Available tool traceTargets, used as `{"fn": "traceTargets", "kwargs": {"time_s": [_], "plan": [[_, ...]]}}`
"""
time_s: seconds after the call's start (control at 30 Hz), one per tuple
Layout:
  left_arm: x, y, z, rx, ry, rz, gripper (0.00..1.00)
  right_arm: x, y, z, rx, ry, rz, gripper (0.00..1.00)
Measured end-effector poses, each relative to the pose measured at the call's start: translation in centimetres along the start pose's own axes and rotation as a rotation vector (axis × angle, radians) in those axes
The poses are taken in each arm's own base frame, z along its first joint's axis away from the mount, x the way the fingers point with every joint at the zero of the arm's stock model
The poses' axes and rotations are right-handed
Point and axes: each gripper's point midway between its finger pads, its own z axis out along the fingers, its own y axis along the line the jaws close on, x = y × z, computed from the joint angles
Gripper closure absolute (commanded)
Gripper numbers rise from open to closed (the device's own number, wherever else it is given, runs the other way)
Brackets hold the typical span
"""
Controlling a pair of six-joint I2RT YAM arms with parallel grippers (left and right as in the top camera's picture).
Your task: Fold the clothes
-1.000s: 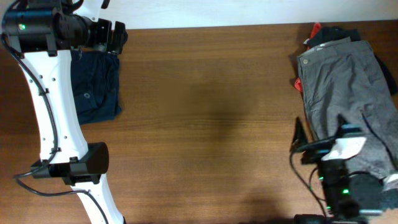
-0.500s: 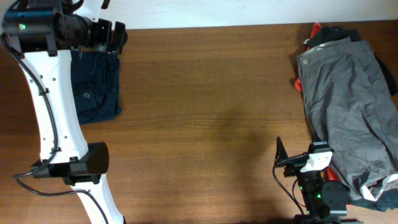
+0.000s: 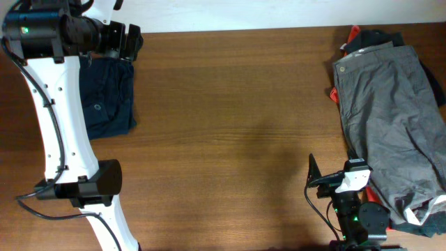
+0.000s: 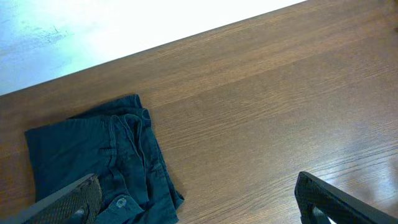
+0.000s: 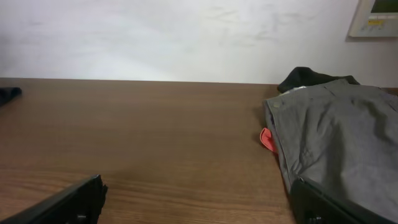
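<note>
The dark navy shorts (image 3: 110,97) lie in a compact bundle at the far left corner of the wooden bench (image 3: 230,125), partly under the white left arm. From the left wrist view their waist button (image 4: 121,201) shows near the bottom edge of the bundle. The left tool (image 4: 198,186) hangs above the bench just beside the shorts, its 2 fingers spread wide with nothing between them. The right tool (image 5: 196,186) sits low at the near edge, also spread wide and empty. Beside it, grey trousers (image 5: 336,137) lie spread over a red garment (image 5: 268,140) and a black one (image 5: 308,78), well apart from the shorts.
</note>
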Motion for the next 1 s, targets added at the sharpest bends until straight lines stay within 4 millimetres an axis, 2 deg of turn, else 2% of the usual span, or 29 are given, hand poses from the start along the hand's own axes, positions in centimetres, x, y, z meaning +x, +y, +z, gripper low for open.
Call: {"fn": "traceTargets", "kwargs": {"time_s": [0.53, 0.77, 0.87, 1.0], "plan": [[0.0, 0.0, 0.0, 0.0, 0.0, 0.0, 0.01, 0.0, 0.0, 0.0, 0.0, 0.0, 0.001, 0.01], [-0.7, 0.2, 0.0, -0.011, -0.027, 0.006, 0.01, 0.0, 0.0, 0.0, 0.0, 0.0, 0.001, 0.01], [-2.1, 0.1, 0.2, -0.006, -0.081, 0.022, 0.01, 0.0, 0.0, 0.0, 0.0, 0.0, 0.001, 0.01], [-5.1, -1.1, 0.7, 0.004, -0.187, 0.072, 0.01, 0.0, 0.0, 0.0, 0.0, -0.001, 0.001, 0.01]]}}
